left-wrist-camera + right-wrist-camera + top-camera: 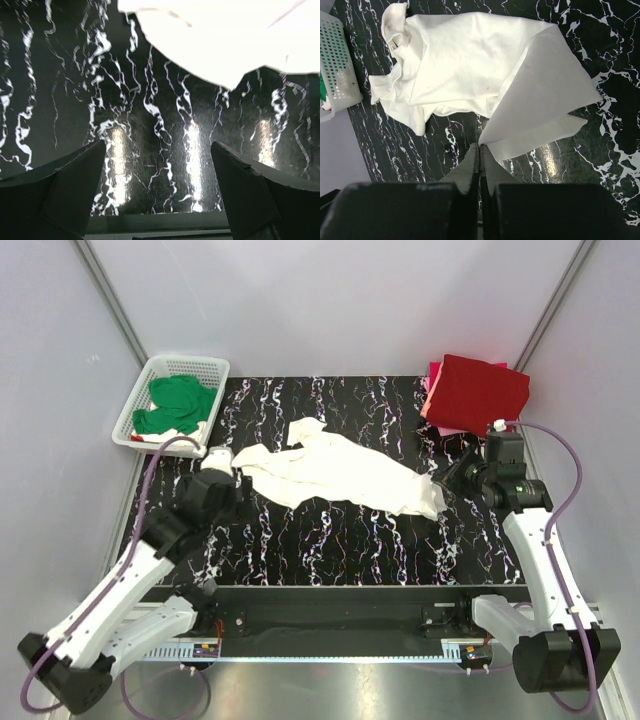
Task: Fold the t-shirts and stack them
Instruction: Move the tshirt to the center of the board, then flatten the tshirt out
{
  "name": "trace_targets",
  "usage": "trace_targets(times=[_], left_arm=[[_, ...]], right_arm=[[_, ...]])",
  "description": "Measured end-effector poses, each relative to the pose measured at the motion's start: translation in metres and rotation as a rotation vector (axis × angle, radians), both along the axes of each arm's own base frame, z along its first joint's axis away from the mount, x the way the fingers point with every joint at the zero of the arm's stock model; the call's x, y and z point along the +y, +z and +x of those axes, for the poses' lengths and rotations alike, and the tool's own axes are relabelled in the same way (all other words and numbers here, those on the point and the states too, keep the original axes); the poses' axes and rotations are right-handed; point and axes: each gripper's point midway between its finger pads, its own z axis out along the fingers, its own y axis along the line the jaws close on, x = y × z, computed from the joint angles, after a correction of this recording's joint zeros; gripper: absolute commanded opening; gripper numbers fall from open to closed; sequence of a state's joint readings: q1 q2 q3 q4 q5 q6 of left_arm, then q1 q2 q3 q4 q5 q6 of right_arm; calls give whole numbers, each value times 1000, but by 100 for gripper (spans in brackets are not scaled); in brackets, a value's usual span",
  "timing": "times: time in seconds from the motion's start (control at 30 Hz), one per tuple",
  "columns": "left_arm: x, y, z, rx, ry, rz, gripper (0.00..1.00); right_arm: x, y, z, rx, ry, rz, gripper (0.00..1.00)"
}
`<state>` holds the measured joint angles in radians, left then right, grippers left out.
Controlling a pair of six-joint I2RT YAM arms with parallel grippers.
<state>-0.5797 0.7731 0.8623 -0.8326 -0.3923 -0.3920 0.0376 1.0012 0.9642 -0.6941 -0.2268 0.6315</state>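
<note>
Meanwhile, right fingers are pinching the white t-shirt at their tips; left fingers are hovering apart just short of it, probably needing a matching corner grip for spreading flat.

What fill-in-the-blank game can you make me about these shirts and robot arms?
1. The green t-shirt lies inside the white ____.
2. The crumpled t-shirt in the middle of the table is ____.
3. The left end effector is ____, with nothing between its fingers.
4. The right end effector is ____, right at that shirt's edge.
Missing words: basket, white, open, shut.
</note>
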Motion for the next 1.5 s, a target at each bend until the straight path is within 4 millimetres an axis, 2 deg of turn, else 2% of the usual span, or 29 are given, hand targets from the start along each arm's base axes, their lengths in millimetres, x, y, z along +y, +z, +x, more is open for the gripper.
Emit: trace_targets(times=[0.1,0.27,0.43,0.67,0.8,0.93,1.03,1.07,1.13,1.17,1.23,1.27,1.4,1.47,1.5], left_arm=[[-13,-19,1,84,-34,24,91],[-43,-44,1,149,-72,-69,91],[-65,-87,4,249,-69,-111,90],[-95,-127,25,309,-72,-128,86],[-103,-151,34,343,-59,-113,83],[-111,-165,44,363,-50,-102,81],[-121,-166,59,348,-47,-105,77],[-125,-166,66,342,-44,-104,65],[-130,-166,76,327,-36,-107,52],[-132,-166,80,322,-33,-106,31],[-134,-169,84,319,-25,-104,5],[-134,-169,86,317,-28,-93,0],[-135,-156,90,311,-35,-84,0],[-132,-133,88,295,-45,-82,0],[-130,-113,87,277,-52,-86,0]], right_arm=[[0,1,-2,-9,3,-4,0],[-1,0,-5,-13,5,-7,0],[-1,-12,-10,10,10,-11,0],[1,-33,-15,41,20,-5,0],[3,-37,-17,45,33,5,0],[3,-36,-15,36,38,1,0],[4,-34,-14,27,44,1,0],[5,-34,-14,25,47,3,0],[6,-33,-14,22,55,7,0],[6,-33,-14,21,57,8,0],[6,-33,-14,18,59,6,0],[6,-33,-14,18,60,6,0],[5,-34,-16,23,68,-9,0],[1,-29,-17,34,66,-32,0],[-2,-22,-16,31,62,-47,0]])
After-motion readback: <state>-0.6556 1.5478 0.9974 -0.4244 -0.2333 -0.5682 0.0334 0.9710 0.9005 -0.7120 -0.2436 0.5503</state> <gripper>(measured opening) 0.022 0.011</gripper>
